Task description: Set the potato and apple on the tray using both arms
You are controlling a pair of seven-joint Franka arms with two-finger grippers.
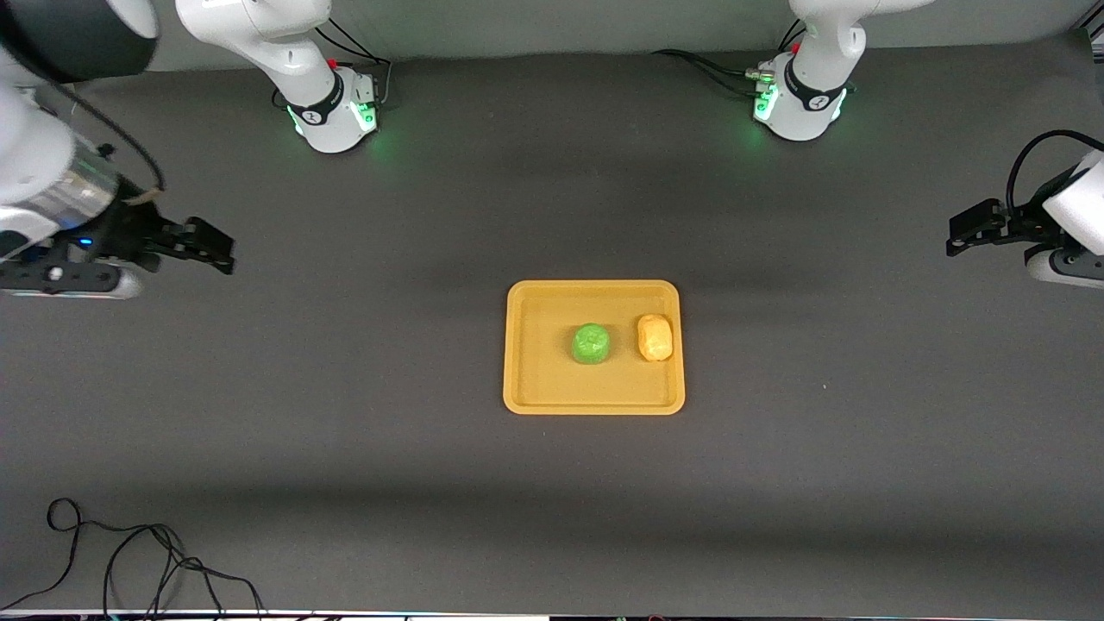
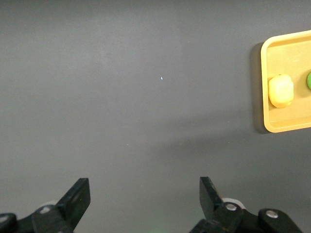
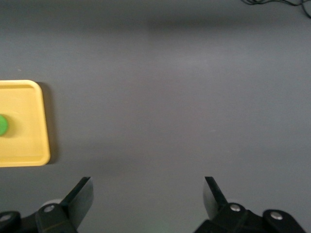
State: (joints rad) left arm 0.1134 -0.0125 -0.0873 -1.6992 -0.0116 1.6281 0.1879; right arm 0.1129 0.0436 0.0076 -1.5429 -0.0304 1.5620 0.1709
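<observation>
Both fruits, apple beside potato, on the tray.

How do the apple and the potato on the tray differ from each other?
The apple is bright green; the potato is yellow-orange. The apple is round; the potato is oval and lumpy. The apple sits near the middle of the tray; the potato lies by the rim toward the left arm's end. Both are similar in size, apart, untouched.
</observation>
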